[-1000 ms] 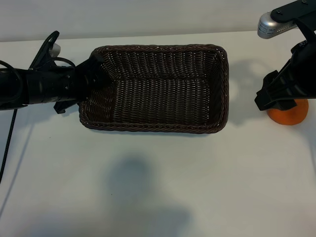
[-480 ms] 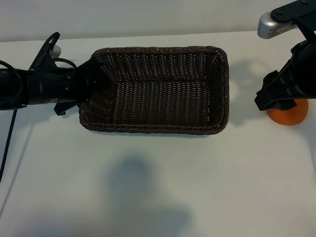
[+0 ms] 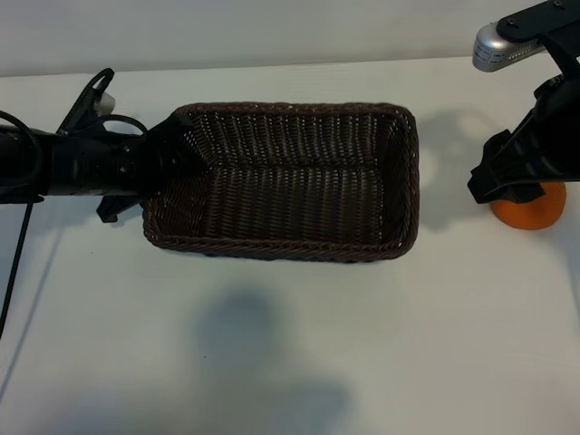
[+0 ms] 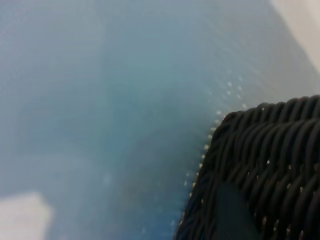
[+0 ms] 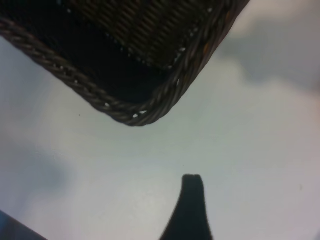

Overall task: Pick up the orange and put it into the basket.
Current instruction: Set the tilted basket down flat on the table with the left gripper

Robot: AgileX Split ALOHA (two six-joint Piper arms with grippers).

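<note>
At three o'clock of the basket (image 3: 412, 181), the orange (image 3: 530, 213) lies ungrasped beside the open-jawed right gripper (image 3: 507, 181); the left gripper (image 3: 168, 154) clamps the basket's nine-o'clock rim, and letting go of it comes next.

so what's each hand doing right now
left hand: closed on the basket at its short end.
right hand: open, holding nothing, beside the orange.

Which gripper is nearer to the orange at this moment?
The right. The right gripper hangs beside the orange, partly hiding it. The left gripper is at the basket's far end, on the rim there.
</note>
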